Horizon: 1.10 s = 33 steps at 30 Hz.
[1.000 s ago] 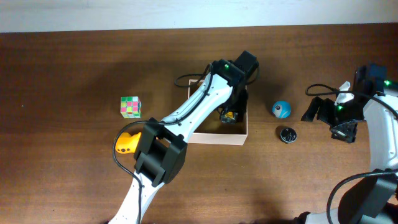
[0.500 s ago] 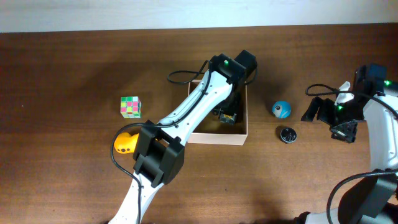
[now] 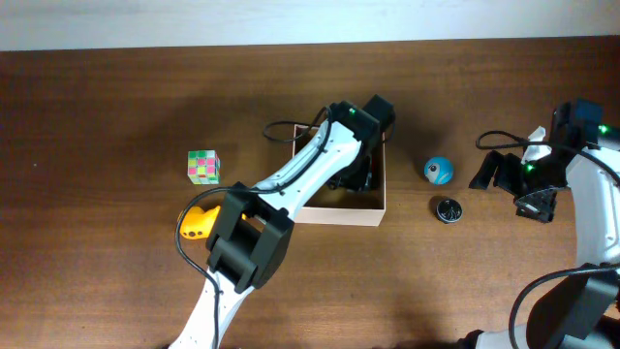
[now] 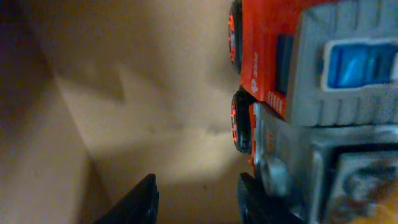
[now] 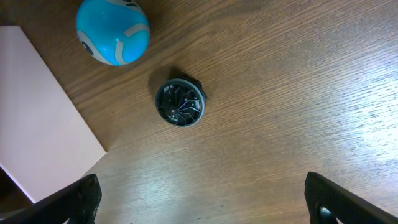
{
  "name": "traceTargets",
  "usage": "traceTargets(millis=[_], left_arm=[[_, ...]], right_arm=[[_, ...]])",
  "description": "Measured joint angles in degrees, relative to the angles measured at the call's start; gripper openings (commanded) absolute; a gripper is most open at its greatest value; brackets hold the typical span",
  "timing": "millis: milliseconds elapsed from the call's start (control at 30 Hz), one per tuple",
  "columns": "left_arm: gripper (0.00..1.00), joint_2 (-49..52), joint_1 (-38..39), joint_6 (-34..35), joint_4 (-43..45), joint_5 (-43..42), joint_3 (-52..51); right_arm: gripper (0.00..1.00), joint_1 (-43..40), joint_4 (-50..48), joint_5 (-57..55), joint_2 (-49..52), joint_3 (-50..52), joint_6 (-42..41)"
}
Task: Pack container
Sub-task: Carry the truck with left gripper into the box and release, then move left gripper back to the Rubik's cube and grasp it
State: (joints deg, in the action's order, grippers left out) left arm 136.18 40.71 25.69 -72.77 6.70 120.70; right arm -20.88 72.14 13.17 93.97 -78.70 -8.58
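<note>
The container (image 3: 336,212) is a square box with white walls, at the table's middle. Its tan cardboard inside fills the left wrist view (image 4: 124,93). A red and grey toy truck (image 4: 298,93) lies inside it. My left gripper (image 4: 199,199) is down inside the container (image 3: 356,173), partly closed, with nothing between its fingers. The truck is just beside its right finger. My right gripper (image 5: 205,208) is open and empty over the bare table, right of the container (image 3: 509,179). The container's outer wall shows in the right wrist view (image 5: 37,124).
A blue ball (image 3: 437,171) (image 5: 113,31) and a black round disc (image 3: 448,208) (image 5: 180,103) lie between the container and my right gripper. A colourful cube (image 3: 202,166) and a yellow-orange toy (image 3: 197,222) lie left of the container.
My left wrist has shifted a little toward the front-left over the container and now covers the truck in the overhead view. The right arm has not moved.
</note>
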Motion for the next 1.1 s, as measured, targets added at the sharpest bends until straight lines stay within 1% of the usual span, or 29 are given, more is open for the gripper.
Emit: traceTargets(millis=[133,333,433,533,567,667,767,900,933,1033,1100], left_arm=[[0.43,0.0,0.0,0.0,3.0,0.0,-0.2],[0.43,0.0,0.0,0.0,3.7,0.0,-0.2],[0.44,0.0,0.0,0.0,2.9,0.0,-0.2],[0.45,0.0,0.0,-0.1,-0.2,0.0,-0.2],[0.5,0.0,0.0,-0.2,-1.3,0.0,-0.2],[0.55,-0.8,0.0,-0.4,-3.8,0.0,-0.2],[0.65,-3.5,0.0,-0.6,-5.8,1.4,-0.2],[0.85,-10.8,-0.2,-0.9,-8.5,5.6,0.0],[0.92,-13.2,-0.4,-1.0,-9.0,6.6,0.0],[0.94,-21.1,-2.4,-1.3,-10.0,8.8,0.9],[0.95,-25.7,-5.2,-1.9,-11.0,9.6,1.6]], right_arm=[[0.99,0.0,0.0,0.0,0.0,0.0,0.0],[0.99,0.0,0.0,0.0,0.0,0.0,0.0],[0.99,0.0,0.0,0.0,0.0,0.0,0.0],[0.99,0.0,0.0,0.0,0.0,0.0,0.0],[0.99,0.0,0.0,0.0,0.0,0.0,0.0],[0.99,0.0,0.0,0.0,0.0,0.0,0.1],[0.99,0.0,-0.1,0.0,0.0,0.0,0.0],[0.99,0.0,-0.2,0.0,0.0,0.0,0.0],[0.99,0.0,-0.2,0.0,0.0,0.0,0.0],[0.99,0.0,-0.1,0.0,0.0,0.0,0.1],[0.99,0.0,-0.1,0.0,0.0,0.0,0.0]])
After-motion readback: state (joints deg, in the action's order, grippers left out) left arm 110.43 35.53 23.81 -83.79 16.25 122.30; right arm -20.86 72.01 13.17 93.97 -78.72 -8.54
